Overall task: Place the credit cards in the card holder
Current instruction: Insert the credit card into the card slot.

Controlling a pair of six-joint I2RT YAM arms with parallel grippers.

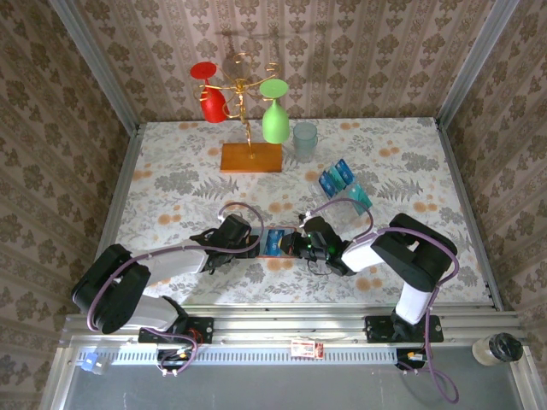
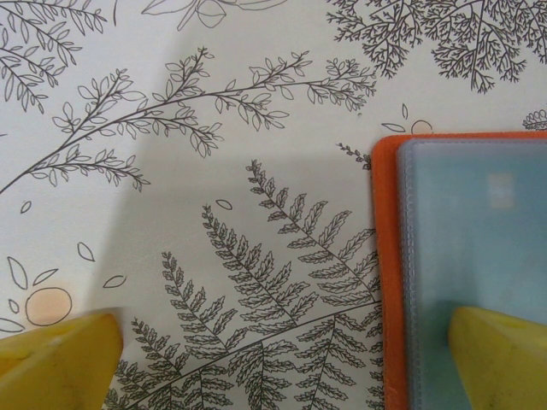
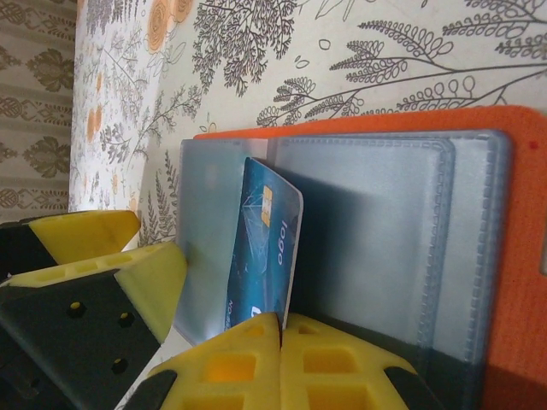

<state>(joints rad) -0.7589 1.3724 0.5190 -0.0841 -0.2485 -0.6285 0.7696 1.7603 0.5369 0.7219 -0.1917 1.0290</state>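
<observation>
The card holder [image 3: 402, 248] lies open on the patterned table, orange-red outside with greyish-blue pockets. My right gripper [image 3: 280, 329] is shut on a dark blue credit card [image 3: 267, 243], which lies nearly flat over the holder beside the left pocket. My left gripper [image 2: 278, 359] is open at the holder's [image 2: 470, 256] left edge, one yellow finger [image 2: 500, 354] over the pocket and the other on the table. From above, both grippers [image 1: 252, 242] [image 1: 299, 243] meet at the holder [image 1: 272, 245]. More teal and blue credit cards [image 1: 338, 179] lie to the back right.
At the back stands an orange-brown wooden base [image 1: 251, 157] with a wire rack holding a red glass [image 1: 211, 96] and a green glass [image 1: 273, 118]. A clear cup [image 1: 305, 141] is beside it. Patterned walls enclose the table.
</observation>
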